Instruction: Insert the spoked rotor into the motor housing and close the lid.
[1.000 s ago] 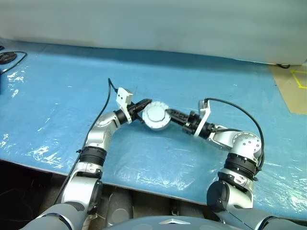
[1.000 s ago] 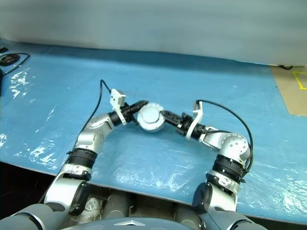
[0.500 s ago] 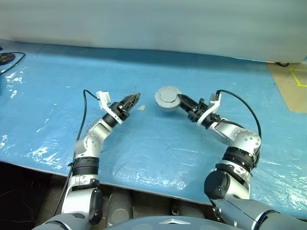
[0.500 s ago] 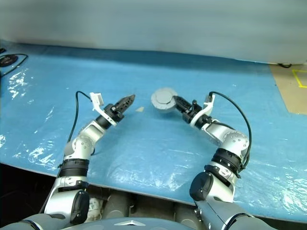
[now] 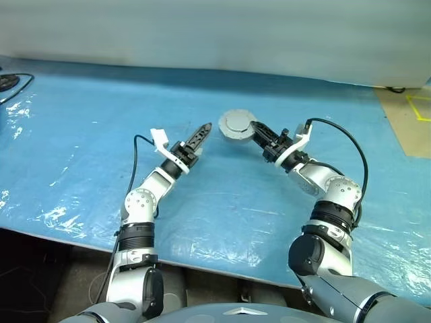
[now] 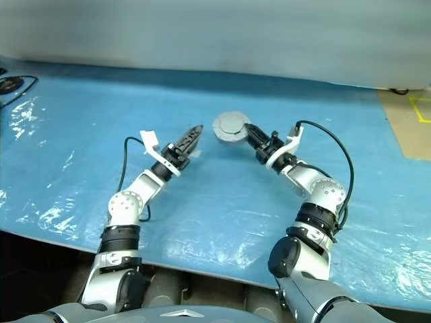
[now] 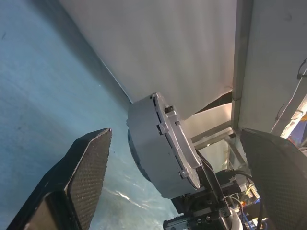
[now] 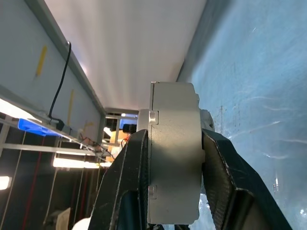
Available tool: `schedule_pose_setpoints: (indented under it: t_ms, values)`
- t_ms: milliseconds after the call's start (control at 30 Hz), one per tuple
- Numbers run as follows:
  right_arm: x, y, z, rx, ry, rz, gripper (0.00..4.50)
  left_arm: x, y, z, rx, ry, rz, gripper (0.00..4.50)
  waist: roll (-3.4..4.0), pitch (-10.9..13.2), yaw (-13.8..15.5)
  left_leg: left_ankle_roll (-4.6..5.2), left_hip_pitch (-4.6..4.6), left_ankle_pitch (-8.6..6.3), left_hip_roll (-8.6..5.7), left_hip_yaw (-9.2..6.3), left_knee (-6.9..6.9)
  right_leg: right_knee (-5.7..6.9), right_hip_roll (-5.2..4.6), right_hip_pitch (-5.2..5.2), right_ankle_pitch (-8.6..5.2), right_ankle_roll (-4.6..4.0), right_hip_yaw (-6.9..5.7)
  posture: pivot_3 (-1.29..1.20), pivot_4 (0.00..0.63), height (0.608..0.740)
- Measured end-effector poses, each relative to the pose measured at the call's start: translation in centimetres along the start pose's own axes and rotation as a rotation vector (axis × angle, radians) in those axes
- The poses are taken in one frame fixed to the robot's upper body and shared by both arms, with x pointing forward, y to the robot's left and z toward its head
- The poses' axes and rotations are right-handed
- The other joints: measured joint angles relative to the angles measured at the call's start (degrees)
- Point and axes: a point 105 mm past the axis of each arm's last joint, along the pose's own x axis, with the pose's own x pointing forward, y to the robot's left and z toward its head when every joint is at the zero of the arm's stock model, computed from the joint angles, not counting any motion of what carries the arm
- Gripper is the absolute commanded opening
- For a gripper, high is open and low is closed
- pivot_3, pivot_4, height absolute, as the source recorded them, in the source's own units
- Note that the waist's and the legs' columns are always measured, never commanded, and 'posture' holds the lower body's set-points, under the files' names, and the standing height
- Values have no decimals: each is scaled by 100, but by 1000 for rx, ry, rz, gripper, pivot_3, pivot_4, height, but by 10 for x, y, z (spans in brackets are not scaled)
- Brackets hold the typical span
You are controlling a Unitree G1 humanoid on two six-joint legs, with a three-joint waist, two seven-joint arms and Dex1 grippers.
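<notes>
My right gripper (image 5: 254, 131) is shut on the motor housing (image 5: 236, 126), a round silver can held off the table just right of centre. In the right wrist view its two black fingers (image 8: 129, 182) clamp the housing (image 8: 175, 158) across its flat faces. The lid (image 7: 181, 143) sits closed on the housing (image 7: 151, 139), showing as a thinner silver rim with small tabs. My left gripper (image 5: 202, 132) is open, a short way to the left of the housing and not touching it. The spoked rotor is hidden.
A blue plastic sheet (image 5: 81, 155) covers the table, with a pale wall (image 5: 215, 27) behind it. A black cable (image 5: 10, 81) lies at the far left, and brown floor with yellow tape (image 5: 411, 121) at the far right. A small pale scrap (image 6: 196, 153) lies by my left gripper.
My left gripper opened and drew away to the left. My right gripper carried the housing up and farther from me.
</notes>
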Motion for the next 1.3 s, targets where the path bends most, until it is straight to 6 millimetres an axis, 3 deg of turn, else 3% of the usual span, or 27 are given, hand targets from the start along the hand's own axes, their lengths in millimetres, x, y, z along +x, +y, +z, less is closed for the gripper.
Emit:
schedule_pose_setpoints:
  t_ms: [333, 833, 933, 1033, 1300]
  values:
    - [7, 18, -17, -56, 91, 75, 1203, 3, 4, -5, -18, 6, 22, 4468, -1, 0, 10, 1, -2, 1, -2, -5, 11, 2, -1, 4, 2, 4, -1, 0, 150, 740]
    - [10, 13, -44, -95, 186, 71, 1203, 15, -4, -15, -69, 67, -17, 4468, -2, 1, 12, 1, -4, 1, -1, -12, 26, 6, -1, 10, 5, 9, -2, 0, 150, 740]
    - [11, 14, -43, -106, 189, 73, 1203, 14, -3, -16, -72, 73, -13, 3913, -2, 1, 13, 1, -7, 1, -1, -14, 30, 6, -1, 10, 6, 10, -3, 0, 150, 740]
    - [11, 13, -41, -104, 181, 80, 1203, 13, -4, -17, -96, 75, -23, 2930, -2, 1, 13, 1, -10, 1, -1, -16, 33, 7, -1, 10, 7, 11, -3, 0, 150, 740]
    - [15, 15, -39, -92, 165, 107, 1203, 13, -7, -15, -143, 42, -48, 2702, -2, 1, 12, 6, -13, 3, 0, -18, 43, 11, -1, 10, 7, 10, -5, 0, 150, 740]
